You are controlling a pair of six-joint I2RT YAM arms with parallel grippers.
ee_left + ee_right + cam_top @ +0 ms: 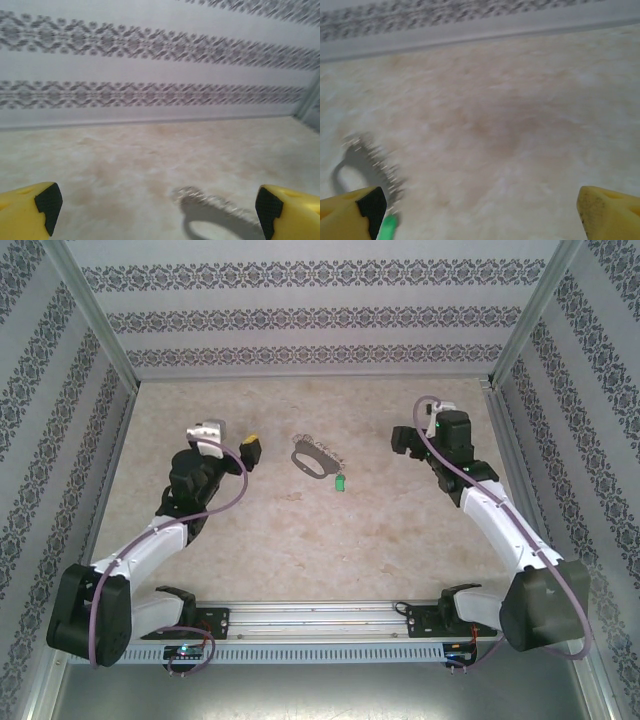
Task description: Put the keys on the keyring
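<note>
The keyring [313, 458], a grey oblong loop with a short chain, lies flat at the middle of the table. The key [341, 482], with its green head, rests just off the loop's near right end; I cannot tell if they are linked. My left gripper [228, 438] hovers open to the left of the loop, nothing between its fingers. In the left wrist view the keyring [215, 212] lies low, near the right fingertip [280, 212]. My right gripper [420, 424] stands open to the right. The right wrist view has the keyring [362, 162] and key [389, 227] beside the left fingertip [355, 212].
Patterned walls [300, 315] close in the back and both sides of the beige table [300, 540]. A metal rail [320, 618] with the arm bases runs along the near edge.
</note>
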